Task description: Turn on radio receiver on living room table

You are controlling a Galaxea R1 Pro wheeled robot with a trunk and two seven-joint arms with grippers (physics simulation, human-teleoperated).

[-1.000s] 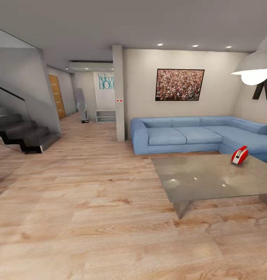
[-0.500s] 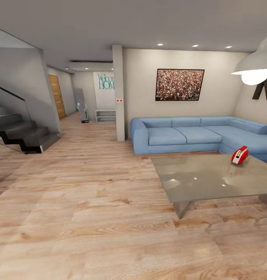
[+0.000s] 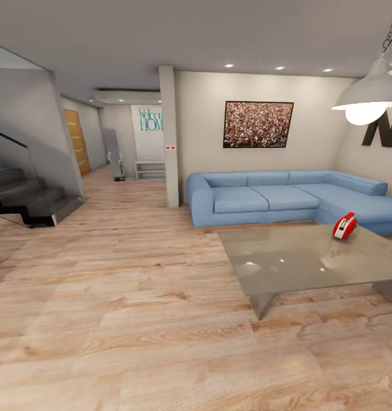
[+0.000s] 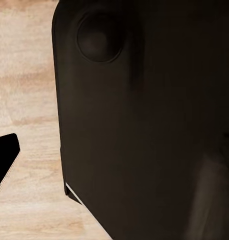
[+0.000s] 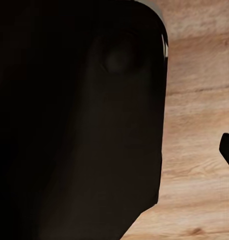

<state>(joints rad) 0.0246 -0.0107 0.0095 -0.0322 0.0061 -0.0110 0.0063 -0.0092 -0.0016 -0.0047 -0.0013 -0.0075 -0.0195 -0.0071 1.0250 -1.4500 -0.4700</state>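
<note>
The red radio receiver (image 3: 344, 225) stands on the far right part of the low grey-brown table (image 3: 293, 262), in front of the blue L-shaped sofa (image 3: 264, 197). It is a few metres ahead of me, to the right in the head view. In the left wrist view a large dark part of my own body (image 4: 144, 125) is close to the lens, with a black sliver (image 4: 3, 157) at the picture's edge over wood floor. The right wrist view shows a similar dark body part (image 5: 79, 125) and a black sliver (image 5: 228, 150) at its edge. I cannot tell how either gripper's fingers stand.
Light wood plank floor (image 3: 133, 285) stretches between me and the table. A square pillar (image 3: 169, 137) stands left of the sofa and a dark staircase (image 3: 30, 197) at the far left. A pendant lamp (image 3: 364, 100) hangs at the upper right. A crowd-pattern picture (image 3: 258, 124) hangs above the sofa.
The whole head view has shifted slightly left, so the camera has turned or moved a little to the right. The radio and table keep their places relative to each other.
</note>
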